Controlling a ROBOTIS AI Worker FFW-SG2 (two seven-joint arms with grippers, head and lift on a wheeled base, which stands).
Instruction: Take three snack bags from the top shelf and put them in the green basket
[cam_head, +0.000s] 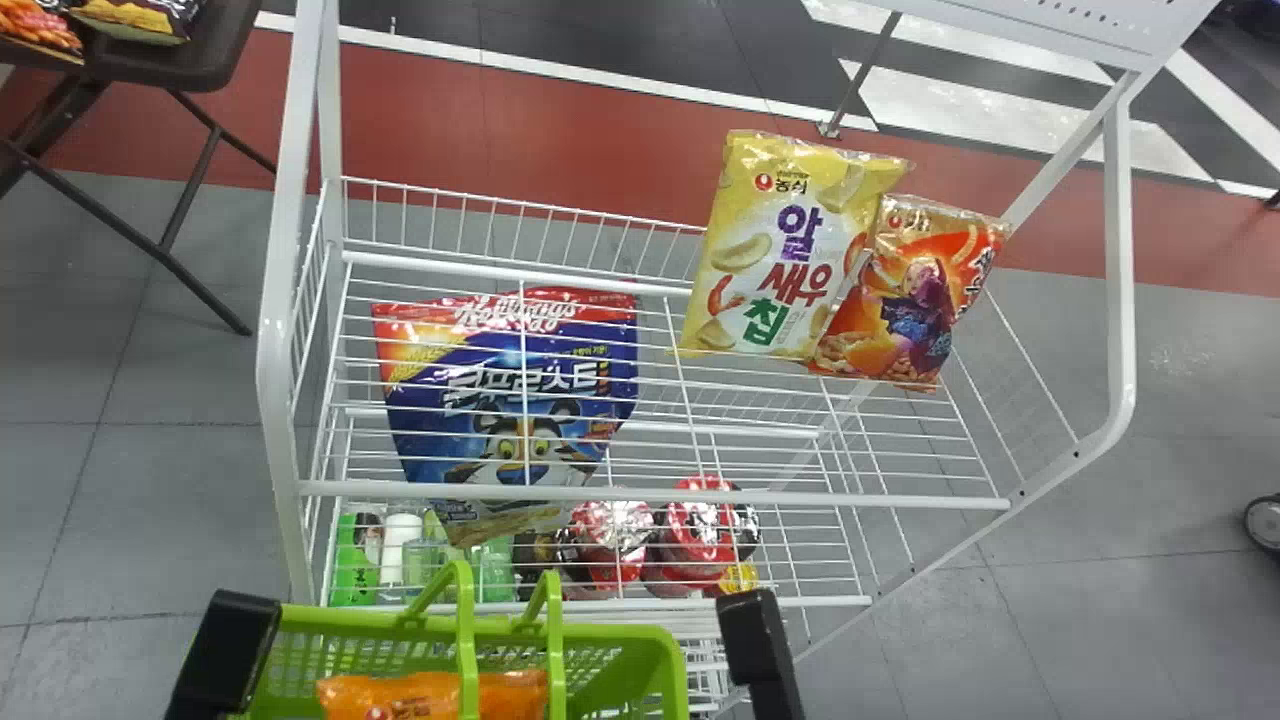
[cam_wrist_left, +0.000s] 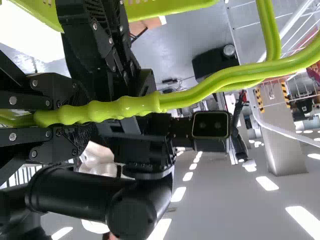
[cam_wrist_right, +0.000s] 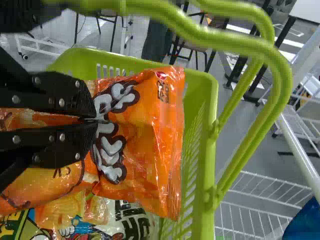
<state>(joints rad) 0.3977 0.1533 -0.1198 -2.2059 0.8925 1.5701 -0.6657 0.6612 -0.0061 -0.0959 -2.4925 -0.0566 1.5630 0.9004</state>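
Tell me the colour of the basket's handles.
The handles are lime green, clearest in the left wrist view.

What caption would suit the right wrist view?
Right tool gripping an orange snack bag at the green basket, another bag nearby.

Head camera faces down over the rack (cam_head: 650, 495), both wrist cameras sharing the basket handles (cam_wrist_right: 286, 82) up close
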